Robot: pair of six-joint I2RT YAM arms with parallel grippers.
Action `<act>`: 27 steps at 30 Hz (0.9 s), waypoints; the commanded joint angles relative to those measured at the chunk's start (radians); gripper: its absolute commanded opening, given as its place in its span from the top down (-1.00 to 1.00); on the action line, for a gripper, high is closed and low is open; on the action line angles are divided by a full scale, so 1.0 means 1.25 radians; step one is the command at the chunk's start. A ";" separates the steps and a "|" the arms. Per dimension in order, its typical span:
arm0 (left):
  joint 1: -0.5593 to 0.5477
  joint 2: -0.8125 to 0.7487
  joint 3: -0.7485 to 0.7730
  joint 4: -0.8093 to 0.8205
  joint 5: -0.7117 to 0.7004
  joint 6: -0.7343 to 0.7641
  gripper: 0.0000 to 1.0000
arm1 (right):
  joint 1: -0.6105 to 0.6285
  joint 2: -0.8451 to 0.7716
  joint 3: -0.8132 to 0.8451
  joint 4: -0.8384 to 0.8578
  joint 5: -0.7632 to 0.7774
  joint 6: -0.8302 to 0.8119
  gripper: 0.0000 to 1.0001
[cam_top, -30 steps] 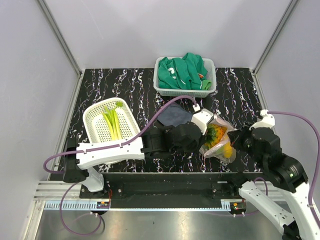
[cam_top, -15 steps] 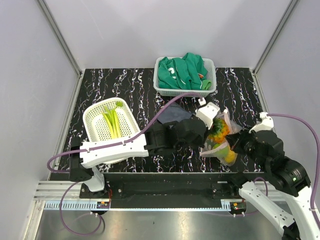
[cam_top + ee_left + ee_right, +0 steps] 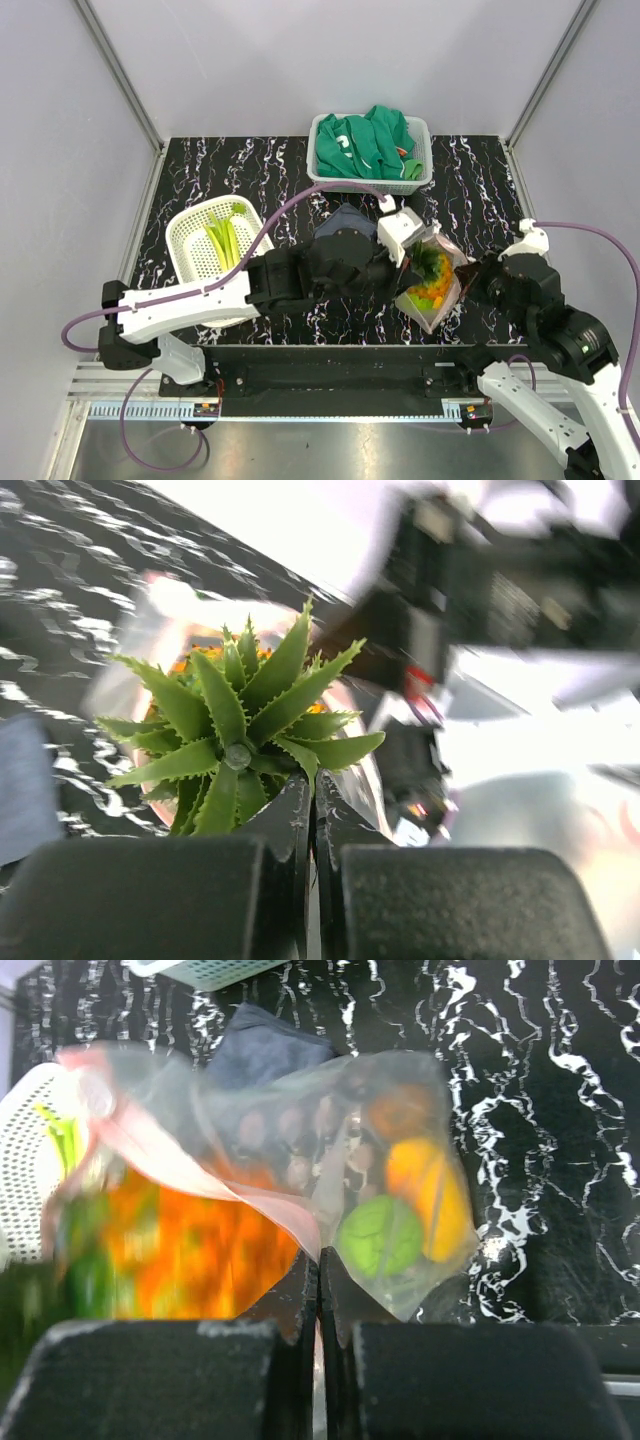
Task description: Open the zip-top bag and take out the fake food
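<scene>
**Top external view: both claws clamped at the bag**

You have the left claw pressed together on a leaf of the orange plastic toy pineapple, whose spiky green crown stands just beyond its fingertips. Your right claw is pinching the edge of the clear crinkly plastic zip-top bag, which spreads out just ahead of it, the pinkish-red zip strip slanting across. Inside the bag, a round green toy piece and a yellow-orange toy piece lie ahead and right of that claw. The pineapple's body is a blur to its left. Beyond the bag lies a dark grey-blue square cloth. Well left of your left claw, a white perforated plastic basket holds a pale green toy leek.
</scene>
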 commanded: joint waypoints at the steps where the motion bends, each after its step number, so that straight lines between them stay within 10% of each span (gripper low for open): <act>1: -0.034 -0.073 -0.039 0.082 0.091 0.029 1.00 | 0.002 0.072 0.046 0.004 0.072 -0.002 1.00; 11: -0.040 -0.179 -0.070 0.187 0.121 -0.030 1.00 | 0.004 0.132 0.037 0.089 0.018 -0.047 1.00; 17: -0.040 -0.154 0.014 0.132 -0.224 -0.024 1.00 | 0.002 0.140 0.050 0.057 0.057 -0.035 1.00; 27: 0.055 -0.369 -0.098 -0.122 -0.380 -0.095 1.00 | 0.004 0.136 0.108 -0.035 0.183 -0.025 1.00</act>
